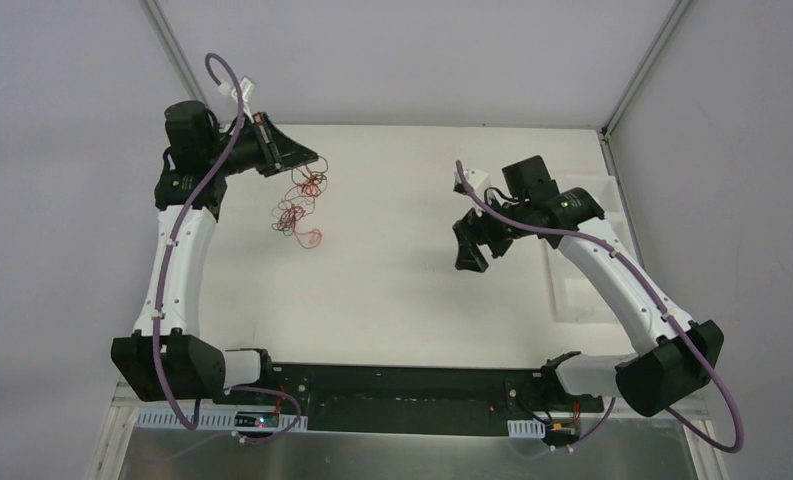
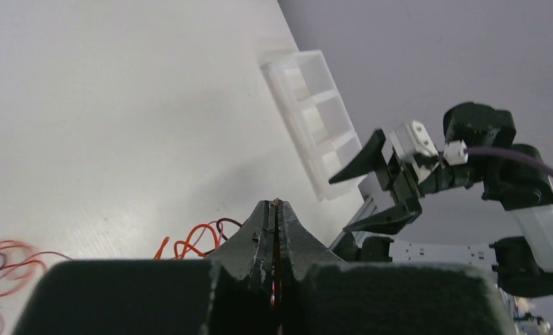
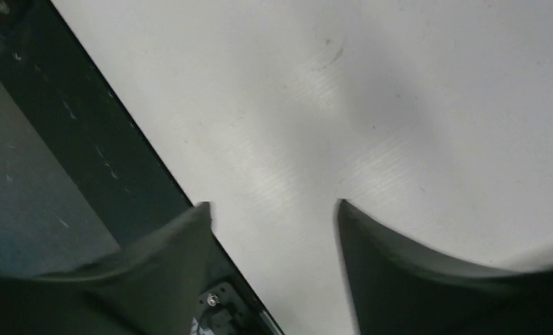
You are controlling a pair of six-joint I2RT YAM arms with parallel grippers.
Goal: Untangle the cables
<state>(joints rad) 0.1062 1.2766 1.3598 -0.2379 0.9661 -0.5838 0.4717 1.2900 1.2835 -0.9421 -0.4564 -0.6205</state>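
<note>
Left gripper [image 2: 276, 206] pinches shut on a red strand of the cables [image 1: 300, 208], tangled above the far left of the table [image 1: 402, 300]; right gripper [image 3: 273, 209] stands wide, empty, well apart, so separation appears pending: it must reach across and take another strand.

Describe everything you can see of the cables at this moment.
The cables are a loose tangle of hair-thin, curly wires, mostly red and orange with at least one dark strand, and look like flexible insulated wire. The bunch hangs from the tip of the left gripper above the far left part of the white table. The jaws are shut, and the left wrist view shows a red strand pinched between them. Nothing else touches the bunch.
</note>
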